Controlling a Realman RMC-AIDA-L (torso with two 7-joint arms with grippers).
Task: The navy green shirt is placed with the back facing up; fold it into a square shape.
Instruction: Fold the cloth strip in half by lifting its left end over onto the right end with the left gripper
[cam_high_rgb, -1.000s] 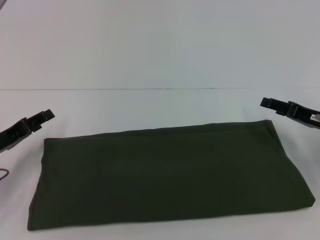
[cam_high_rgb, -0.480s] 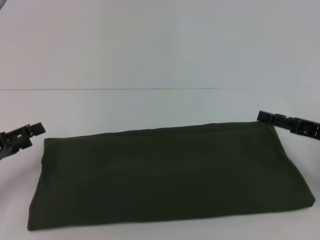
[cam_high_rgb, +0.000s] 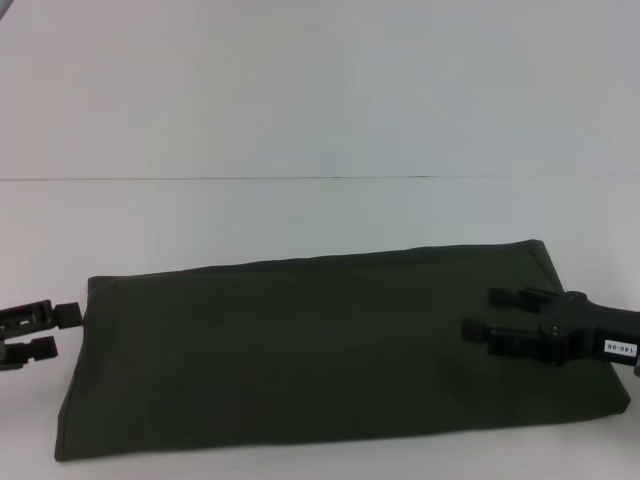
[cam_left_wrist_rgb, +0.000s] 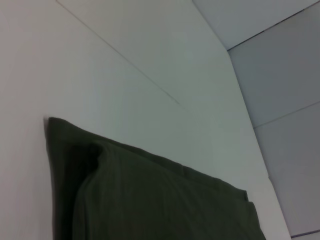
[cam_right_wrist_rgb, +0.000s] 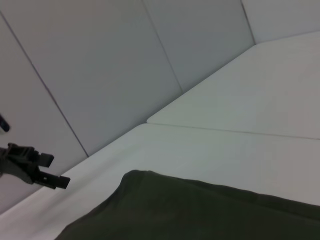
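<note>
Right gripper (cam_high_rgb: 478, 313) hangs over the right end of the navy green shirt (cam_high_rgb: 330, 350), its two dark fingers spread apart with a plain gap between them, pinching nothing. Whether its tips touch the cloth I cannot tell. The left gripper (cam_high_rgb: 62, 330) sits just beside the shirt's left edge, low over the white table (cam_high_rgb: 300, 210), fingers likewise parted and empty; the right wrist view shows it (cam_right_wrist_rgb: 52, 171) off beyond the shirt's far corner.

The shirt lies near the front of the table as a long, flat, plain olive band, already folded lengthwise, with its near edge close to the bottom of the head view and its far edge running slightly uphill toward the right.

Risks, as I judge them: the band is several layers thick, so a shallow pinch at either end could take only the top layer and peel the fold open instead of carrying it over. Uneven lifts by the two arms would skew the edges, leaving something other than a square.

Compared with half a second ago, the right gripper has come toward the front and inward from beside the far right corner to over the cloth, and the left has moved toward the front beside the left edge. The shirt itself has not shifted.
</note>
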